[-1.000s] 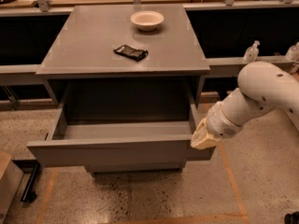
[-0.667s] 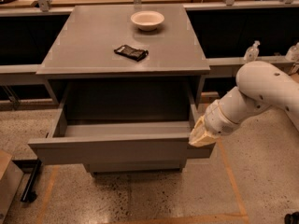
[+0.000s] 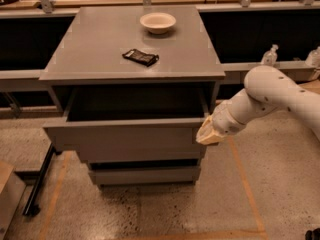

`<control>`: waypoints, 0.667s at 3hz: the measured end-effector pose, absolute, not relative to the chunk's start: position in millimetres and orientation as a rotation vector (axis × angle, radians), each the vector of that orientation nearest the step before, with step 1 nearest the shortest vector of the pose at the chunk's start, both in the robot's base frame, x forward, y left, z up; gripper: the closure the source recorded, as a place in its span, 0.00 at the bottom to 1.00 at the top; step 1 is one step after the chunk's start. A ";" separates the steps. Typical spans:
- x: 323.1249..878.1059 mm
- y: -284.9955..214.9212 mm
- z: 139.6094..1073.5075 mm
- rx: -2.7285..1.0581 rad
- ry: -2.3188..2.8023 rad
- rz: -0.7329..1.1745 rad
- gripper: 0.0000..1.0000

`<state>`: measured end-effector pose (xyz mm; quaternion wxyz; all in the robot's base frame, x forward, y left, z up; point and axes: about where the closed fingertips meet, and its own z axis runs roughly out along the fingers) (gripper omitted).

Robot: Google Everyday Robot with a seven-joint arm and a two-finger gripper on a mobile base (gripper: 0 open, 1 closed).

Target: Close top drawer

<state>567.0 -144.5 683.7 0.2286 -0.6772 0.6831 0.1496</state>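
Already the top drawer (image 3: 125, 140) has slid partway in since a second ago, though it is still ajar beneath the cabinet top (image 3: 95, 49). Our gripper (image 3: 208, 134) is at its right front corner; it is shut. We judge more pushing is needed.

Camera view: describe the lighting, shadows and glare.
Camera view: warm, dim light overall; the cabinet top carries a soft sheen with no harsh glare; the inside of the open top drawer lies in deep shadow; the gripper, at the drawer front's right end, is well lit; the pale bowl stands out brightly.
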 end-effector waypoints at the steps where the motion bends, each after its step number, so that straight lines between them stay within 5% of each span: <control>1: 567.4 -144.0 683.0 -1.860 1.879 0.412 1.00; 2: 569.8 -142.0 679.7 -1.835 1.870 0.412 1.00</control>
